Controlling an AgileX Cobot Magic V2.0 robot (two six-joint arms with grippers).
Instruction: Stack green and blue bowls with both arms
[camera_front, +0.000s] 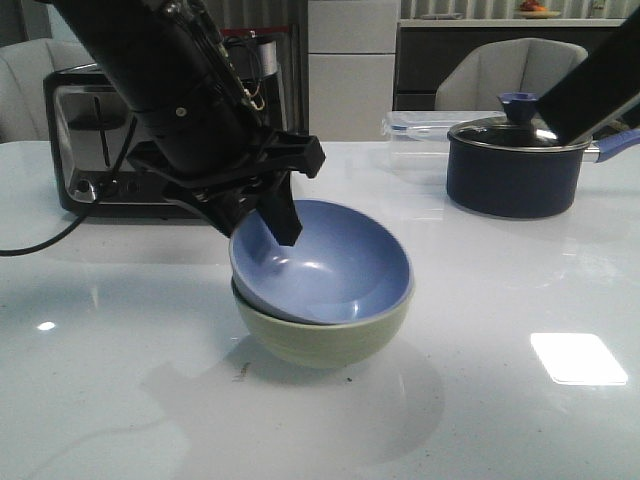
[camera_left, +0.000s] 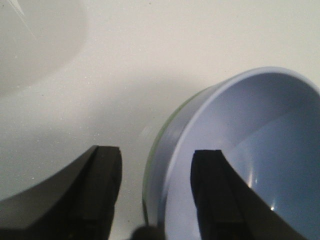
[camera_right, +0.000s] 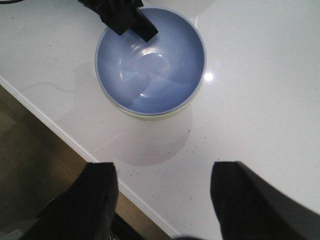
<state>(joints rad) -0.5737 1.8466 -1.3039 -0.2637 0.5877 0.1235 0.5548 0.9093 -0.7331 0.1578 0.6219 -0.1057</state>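
The blue bowl (camera_front: 325, 265) sits nested in the green bowl (camera_front: 320, 335) at the centre of the front view on the white table (camera_front: 500, 420), slightly tilted, its left rim riding higher. The left gripper (camera_front: 262, 222) straddles that raised rim: one finger (camera_left: 217, 195) is inside the bowl, the other outside, and both stand clear of the wall, so the fingers appear released. The right gripper (camera_right: 162, 200) hangs spread and empty, well apart from the stack. Risk noted: a sideways or slanted withdrawal could hook the inner finger on the rim, lifting or dragging the blue bowl out of its seat. The tilted seating adds to this, as a light knock could shift it. The stack also appears near the table edge in the right wrist view.
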